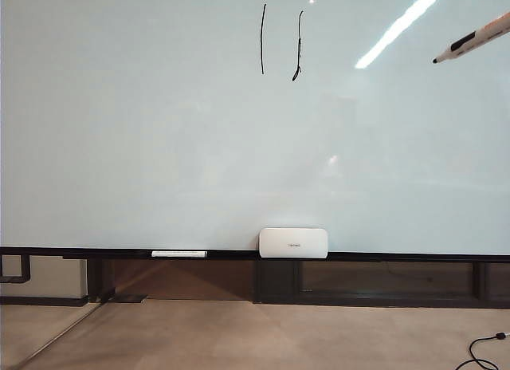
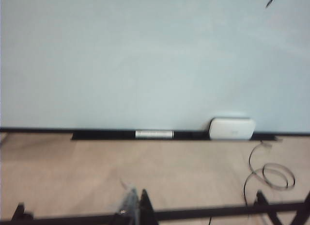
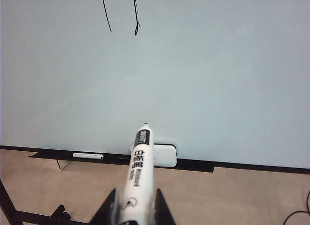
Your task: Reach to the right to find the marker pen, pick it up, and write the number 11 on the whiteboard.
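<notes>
Writing step apparently complete: two thin black strokes, the number 11 [image 1: 280, 41], near the top edge of the glossy pale whiteboard [image 1: 159, 131]. Right gripper [image 3: 134, 205], in front of the board, clamps the slim white marker pen [image 3: 139, 167]. Left gripper [image 2: 134, 205]: shut, empty. Next, likely withdrawal.

The right gripper [image 3: 131, 205] is showing two black, wedge-shaped fingers [image 3: 107, 209] that are tapering to points. The left gripper [image 2: 135, 205] is appearing only as blurred dark pointed finger tips, with something pale and glinting against them. No cables, screws or markings are showing on either.
</notes>
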